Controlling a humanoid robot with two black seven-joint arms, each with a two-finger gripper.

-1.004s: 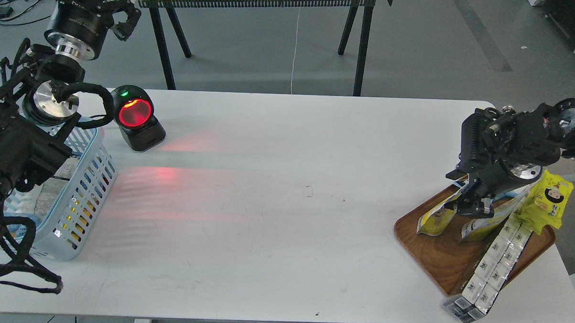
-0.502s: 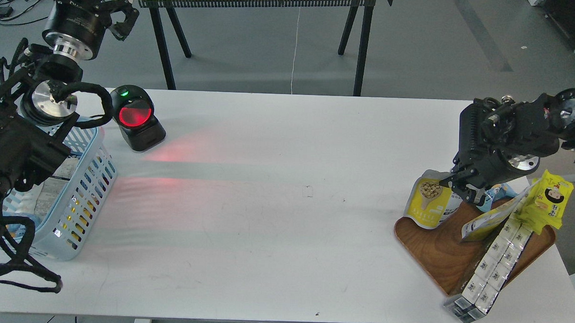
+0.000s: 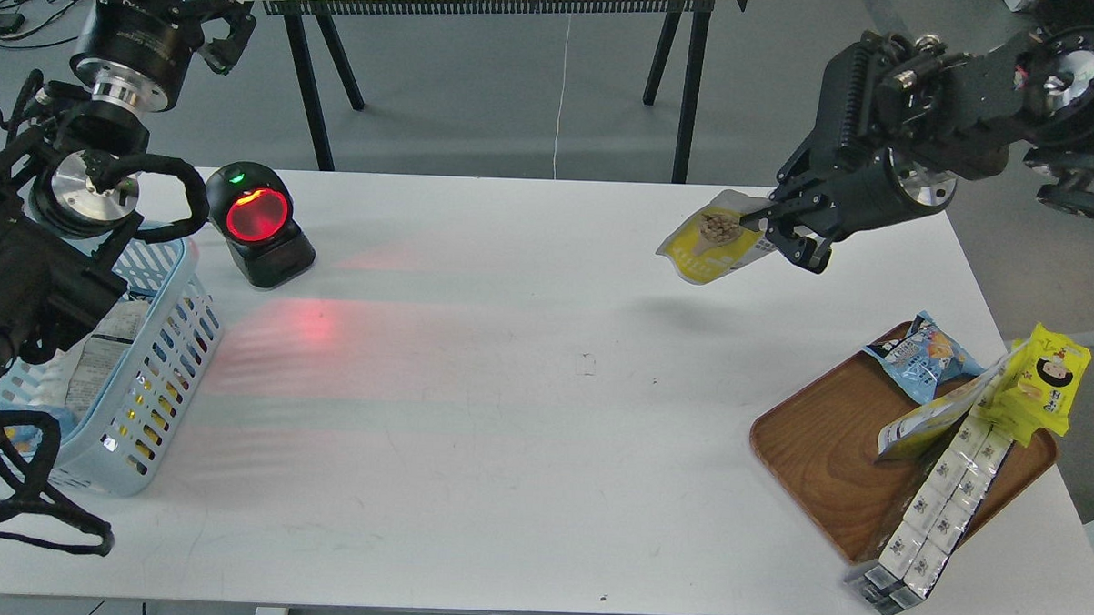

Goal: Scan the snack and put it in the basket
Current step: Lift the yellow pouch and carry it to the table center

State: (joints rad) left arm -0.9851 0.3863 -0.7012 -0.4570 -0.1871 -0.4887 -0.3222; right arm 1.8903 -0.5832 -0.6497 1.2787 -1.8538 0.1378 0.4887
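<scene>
right hand (image 3: 780, 232) pinching snack (image 3: 711, 248) by one edge above bench (image 3: 508, 388); pouch may swing or slip before reaching scanner (image 3: 259, 225).

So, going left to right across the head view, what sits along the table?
Basket → scanner → snack held above the table in the right gripper → wooden tray → yellow cartoon-face pack.
</scene>
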